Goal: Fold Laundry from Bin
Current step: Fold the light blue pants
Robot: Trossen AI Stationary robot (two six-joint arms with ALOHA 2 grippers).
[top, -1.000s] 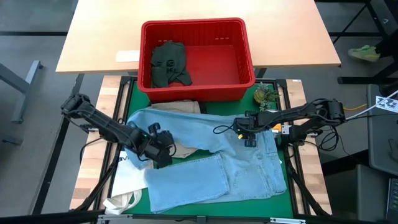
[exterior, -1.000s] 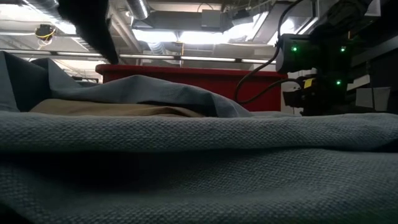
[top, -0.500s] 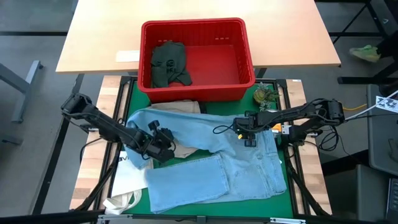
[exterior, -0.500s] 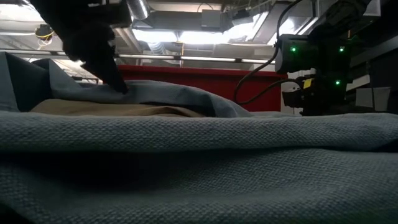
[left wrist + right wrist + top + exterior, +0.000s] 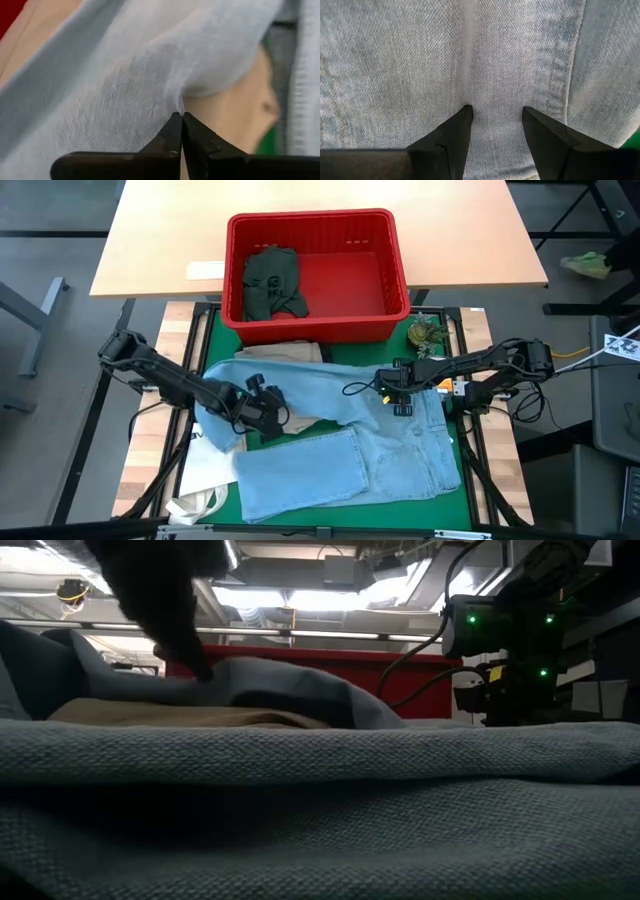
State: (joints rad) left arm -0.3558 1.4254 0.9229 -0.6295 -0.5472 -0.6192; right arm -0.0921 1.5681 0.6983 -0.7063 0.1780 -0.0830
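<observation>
- The light blue jeans [image 5: 340, 435] lie spread over the green mat [image 5: 452, 442] in front of the bin [image 5: 316, 275], with one leg running up toward the mat's left side and the other folded across the near edge.
- Khaki trousers [image 5: 285, 352] sit partly under the jeans, showing just below the bin and again in the gap between the two legs.
- A dark green piece [image 5: 272, 282] rests in the left half of the red bin, which stands on the wooden table [image 5: 170, 235] behind the mat.
- The left gripper [image 5: 268, 408] is at the inner edge of the upper leg; its fingers [image 5: 176, 135] are pressed together, pinching a thin fold of the light blue jeans.
- The right gripper [image 5: 402, 402] rests on the jeans near the waist on the mat's right side, its fingers [image 5: 455, 137] standing apart and pressing onto the denim without closing on it.
- A white tote bag [image 5: 205, 480] lies at the mat's near left corner, partly under the jeans.
</observation>
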